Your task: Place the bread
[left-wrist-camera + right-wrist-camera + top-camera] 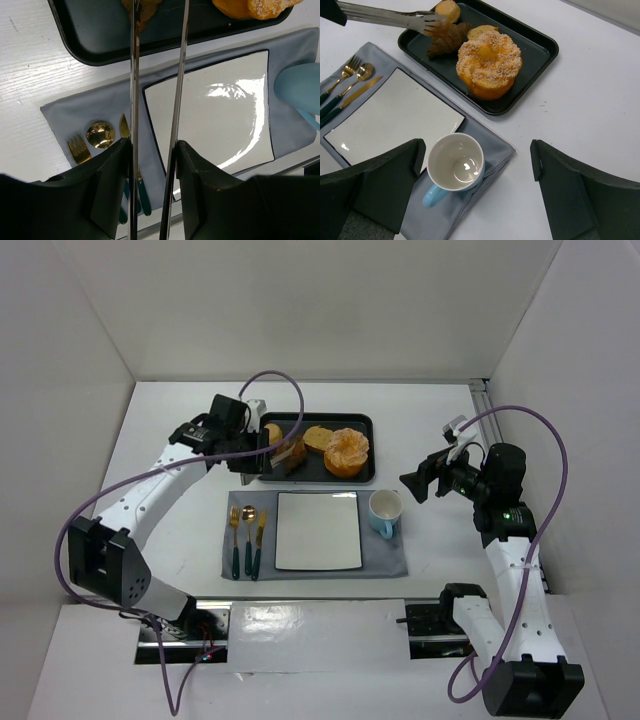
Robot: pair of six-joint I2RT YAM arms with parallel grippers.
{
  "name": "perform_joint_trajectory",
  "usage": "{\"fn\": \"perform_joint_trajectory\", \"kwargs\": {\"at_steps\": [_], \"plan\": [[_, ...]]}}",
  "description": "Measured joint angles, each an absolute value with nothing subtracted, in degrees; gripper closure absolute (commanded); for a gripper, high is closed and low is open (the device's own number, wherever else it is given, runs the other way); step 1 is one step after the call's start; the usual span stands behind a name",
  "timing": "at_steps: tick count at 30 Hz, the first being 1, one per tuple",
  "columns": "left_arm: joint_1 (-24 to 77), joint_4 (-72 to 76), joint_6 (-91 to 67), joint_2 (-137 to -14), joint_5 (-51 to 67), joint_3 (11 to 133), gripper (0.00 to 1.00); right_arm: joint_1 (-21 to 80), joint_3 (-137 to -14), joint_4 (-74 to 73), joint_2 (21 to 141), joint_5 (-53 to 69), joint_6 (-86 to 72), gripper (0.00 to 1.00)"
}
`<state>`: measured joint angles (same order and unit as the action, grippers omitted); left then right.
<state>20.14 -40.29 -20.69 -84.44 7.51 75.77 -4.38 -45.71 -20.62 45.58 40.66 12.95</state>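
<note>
Your left tool (248, 448) is clamped on the handles of a pair of metal tongs (385, 17). Its jaws are partly closed and press the two blades inward. The blades run forward over the edge of the tray (540, 45).

Bread (447, 40): dark brown, long and ridged like a croissant, tapered at both ends, with a flaky crust. It lies in the left part of the tray, slanted. The toothed tong tips sit at its upper end, one blade on each side, and appear to touch it. You cannot tell whether it is lifted off the tray floor.

Other items in the tray:
- A large orange bun (487, 62) dusted with sugar, just right of the bread.
- A small pale roll (482, 31) behind the bun.
- A round roll (447, 9) at the far left corner, beside the tongs.

Near the tray, a white square plate (318, 530) rests on a grey mat (390, 565). A fork (347, 67), spoon (364, 71) and knife (362, 90) lie to the plate's left, and a blue cup (455, 162) stands to its right.

Your right tool (418, 482) has its jaws spread wide and holds nothing. It hangs over the white desk (180, 530), right of the cup.
</note>
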Motion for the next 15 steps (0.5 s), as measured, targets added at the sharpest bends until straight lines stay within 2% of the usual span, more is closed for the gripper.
{"fn": "perform_joint_trajectory", "kwargs": {"at_steps": [15], "plan": [[22.06, -40.86, -18.92, -85.41, 1.85, 77.32, 0.43, -4.38, -45.71, -20.62, 45.58, 40.66, 12.95, 0.01]]}}
